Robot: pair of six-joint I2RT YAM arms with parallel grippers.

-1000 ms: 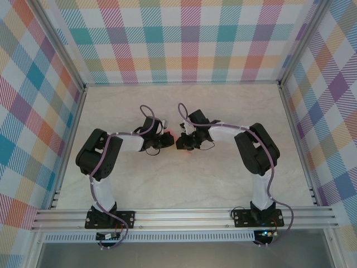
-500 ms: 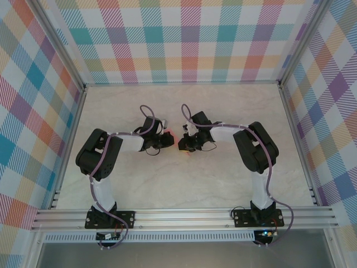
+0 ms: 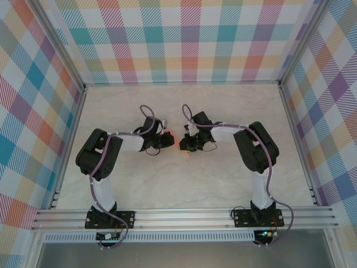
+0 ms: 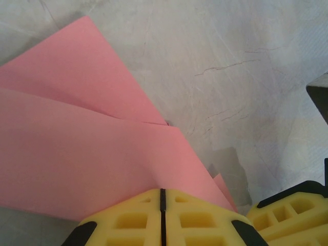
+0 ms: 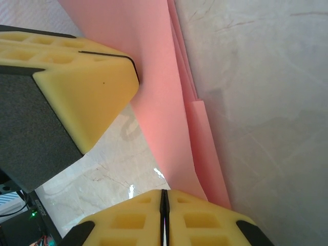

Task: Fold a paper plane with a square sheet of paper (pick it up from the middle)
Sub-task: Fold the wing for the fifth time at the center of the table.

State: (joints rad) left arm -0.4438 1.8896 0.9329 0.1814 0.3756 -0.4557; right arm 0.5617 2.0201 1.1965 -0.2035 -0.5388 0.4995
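Light falls bright and even from above in all my views. In the top view my black left arm (image 3: 103, 153) and black right arm (image 3: 256, 148) throw only faint, soft shadows on the pale marble-patterned tabletop (image 3: 167, 184). The aluminium frame rails (image 3: 58, 44) splay outward toward the corners. From my left wrist the thin salmon-pink sheet of paper (image 4: 77, 154) is sharp, with a soft grey shadow beside its lower right tip. From my right wrist small white glare spots sit on the tabletop, and a pink glow tints it beside the paper.
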